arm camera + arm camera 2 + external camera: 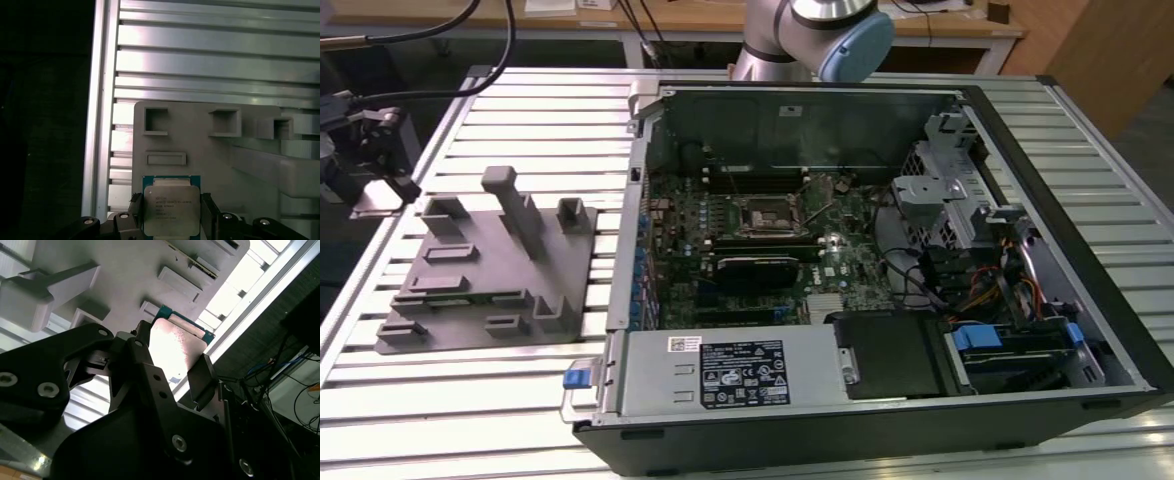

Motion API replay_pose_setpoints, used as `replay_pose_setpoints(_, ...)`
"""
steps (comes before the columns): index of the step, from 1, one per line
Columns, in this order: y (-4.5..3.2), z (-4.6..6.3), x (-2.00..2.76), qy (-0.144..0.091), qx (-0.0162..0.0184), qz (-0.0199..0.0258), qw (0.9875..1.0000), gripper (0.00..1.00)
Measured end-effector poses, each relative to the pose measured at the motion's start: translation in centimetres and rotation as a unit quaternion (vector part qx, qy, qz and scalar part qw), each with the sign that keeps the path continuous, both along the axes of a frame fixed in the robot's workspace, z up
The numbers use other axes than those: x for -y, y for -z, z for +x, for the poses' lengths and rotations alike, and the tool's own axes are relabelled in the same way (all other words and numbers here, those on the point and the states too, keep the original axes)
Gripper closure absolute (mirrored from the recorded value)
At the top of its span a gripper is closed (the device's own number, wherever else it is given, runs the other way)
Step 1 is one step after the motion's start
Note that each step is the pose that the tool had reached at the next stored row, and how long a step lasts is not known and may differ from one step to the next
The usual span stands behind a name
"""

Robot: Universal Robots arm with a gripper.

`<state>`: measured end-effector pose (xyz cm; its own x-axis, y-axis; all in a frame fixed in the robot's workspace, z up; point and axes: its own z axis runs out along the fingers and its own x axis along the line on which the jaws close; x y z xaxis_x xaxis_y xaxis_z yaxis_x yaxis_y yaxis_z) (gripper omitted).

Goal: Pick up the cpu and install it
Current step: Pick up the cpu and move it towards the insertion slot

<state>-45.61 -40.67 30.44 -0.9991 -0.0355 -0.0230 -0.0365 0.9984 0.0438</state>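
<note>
While the end effector [171, 204] clamps the cpu [171, 215] at the tray [200, 145], installation in the socket [765, 212] is not yet done.

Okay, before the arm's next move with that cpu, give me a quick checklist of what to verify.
1. The gripper shut on the cpu from both sides: ok.
2. The cpu's silvery top faces the first wrist camera: ok.
3. The cpu lifted clear of the grey tray: ok.
4. The computer case open on top: ok.
5. The socket open and bare: cannot tell.
</note>
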Motion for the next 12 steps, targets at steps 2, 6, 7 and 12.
replay_pose_setpoints(2, -0.08, 0.00, 0.00, 0.000, 0.0000, 0.0000, 1.0000, 0.46)
replay_pose_setpoints(6, -0.24, 0.00, 0.00, 0.000, 0.0000, 0.0000, 1.0000, 0.46)
replay_pose_setpoints(7, -0.27, 0.00, 0.00, 0.000, 0.0000, 0.0000, 1.0000, 0.46)
replay_pose_setpoints(12, -0.43, 0.00, 0.00, 0.000, 0.0000, 0.0000, 1.0000, 0.46)
